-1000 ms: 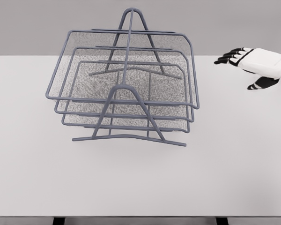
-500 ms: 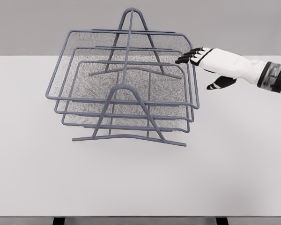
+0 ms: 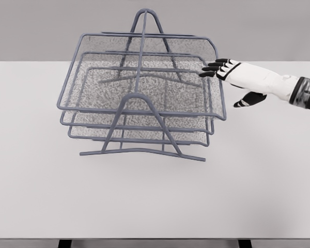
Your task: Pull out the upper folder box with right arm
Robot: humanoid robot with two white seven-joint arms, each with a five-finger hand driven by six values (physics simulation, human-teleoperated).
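While its fingers (image 3: pixel 213 67) stretch loose, the right hand (image 3: pixel 244 78) touches the upper tray (image 3: pixel 219 98).

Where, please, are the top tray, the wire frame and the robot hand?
top tray (image 3: pixel 144 111): head view, front rim.
wire frame (image 3: pixel 143 154): head view, front base bar.
right robot hand (image 3: pixel 243 77): head view, back of hand.
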